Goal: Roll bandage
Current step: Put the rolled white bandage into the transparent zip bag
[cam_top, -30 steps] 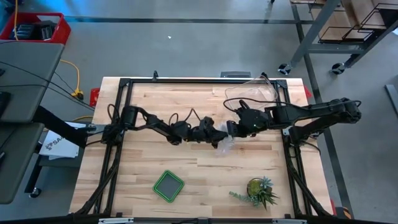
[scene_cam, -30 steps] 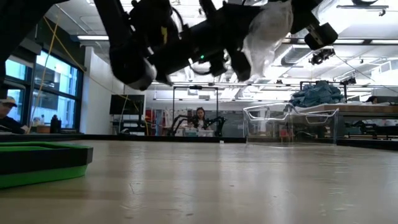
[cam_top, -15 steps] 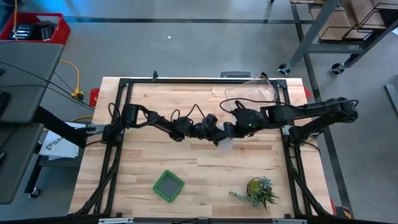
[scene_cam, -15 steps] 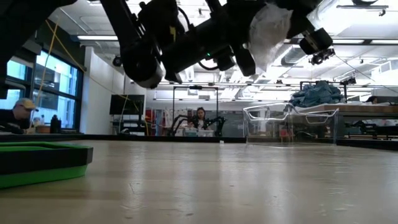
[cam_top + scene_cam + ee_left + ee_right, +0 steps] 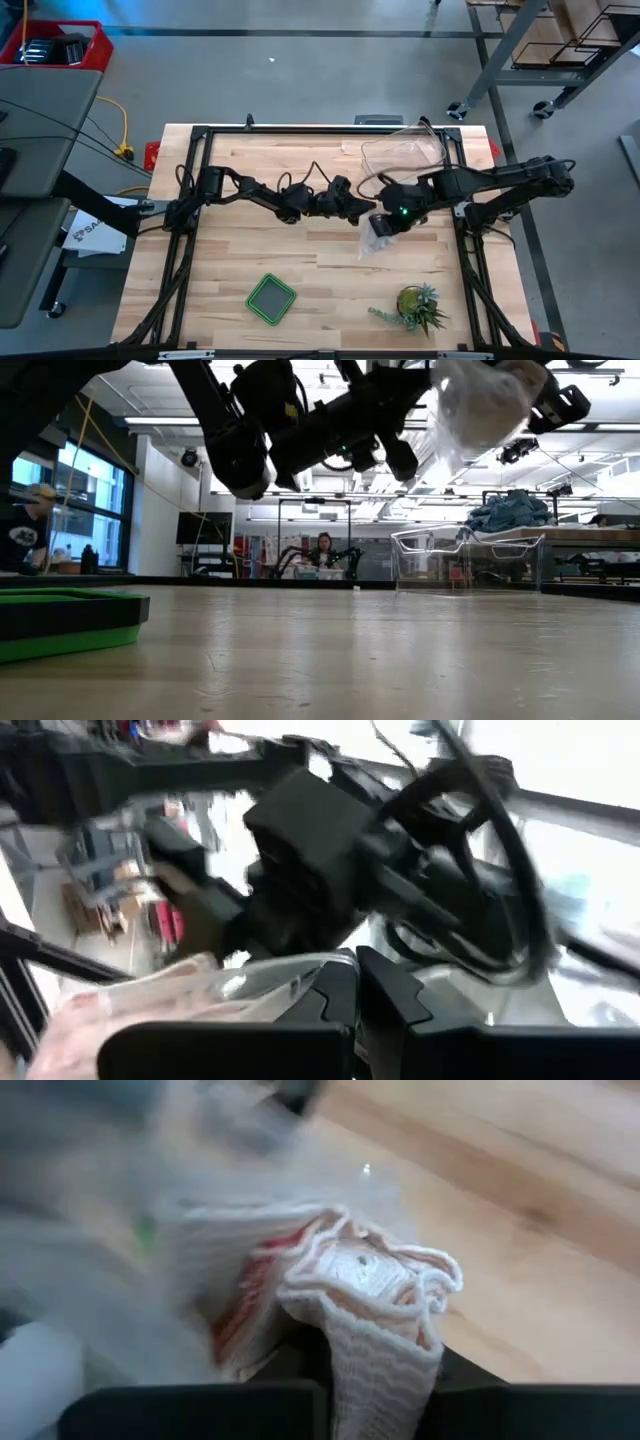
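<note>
Right gripper (image 5: 379, 226) is pinched nearly shut on the bandage (image 5: 375, 1305), a white gauze roll with its end poking up between the fingers, long axis running along them. It sits inside the crinkly clear plastic bag (image 5: 372, 243), held in the air just right of centre in the high view. Left gripper (image 5: 362, 208) is clenched tight right beside it, and looks to be pinching the bag's edge. Clear tub (image 5: 402, 155) is at upper right.
</note>
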### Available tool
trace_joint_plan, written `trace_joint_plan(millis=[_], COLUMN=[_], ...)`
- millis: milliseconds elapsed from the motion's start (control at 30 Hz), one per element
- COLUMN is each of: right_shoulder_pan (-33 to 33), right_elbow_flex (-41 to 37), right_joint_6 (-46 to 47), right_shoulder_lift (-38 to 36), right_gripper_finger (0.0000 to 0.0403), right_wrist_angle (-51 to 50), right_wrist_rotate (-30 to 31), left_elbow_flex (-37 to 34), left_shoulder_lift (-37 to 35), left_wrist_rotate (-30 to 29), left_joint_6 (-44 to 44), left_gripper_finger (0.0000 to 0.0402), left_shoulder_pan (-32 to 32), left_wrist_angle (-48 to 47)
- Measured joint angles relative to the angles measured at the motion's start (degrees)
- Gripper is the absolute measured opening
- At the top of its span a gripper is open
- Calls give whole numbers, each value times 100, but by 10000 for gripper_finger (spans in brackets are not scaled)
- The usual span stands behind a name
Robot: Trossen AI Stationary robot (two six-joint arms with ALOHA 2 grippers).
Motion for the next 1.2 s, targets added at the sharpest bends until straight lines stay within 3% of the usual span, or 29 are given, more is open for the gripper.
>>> trace_joint_plan(millis=[100,400,567,700,800,1067,1200], right_shoulder_pan=[-20,-55,-85,-76,-17,-11,-15], right_elbow_flex=[134,283,285,296,296,289,289], right_joint_6=[-96,-231,-231,-381,-376,-376,-384], right_shoulder_lift=[7,48,214,341,354,317,317], right_gripper_finger=[33,33,33,33,33,132,158], right_wrist_angle=[-463,900,871,993,999,1009,998], right_wrist_rotate=[343,1061,1231,811,891,1091,1055], left_elbow_flex=[-3,111,361,446,444,435,435], left_shoulder_lift=[-2,-44,-22,-22,-20,-20,-22], left_wrist_rotate=[-222,-146,130,279,361,280,266], left_joint_6=[10,-106,-110,-86,-88,-13,206], left_gripper_finger=[0,0,0,0,0,0,0], left_shoulder_pan=[-30,-56,-53,-71,-63,-139,-142], left_wrist_angle=[-118,-178,-264,-280,-282,-253,-240])
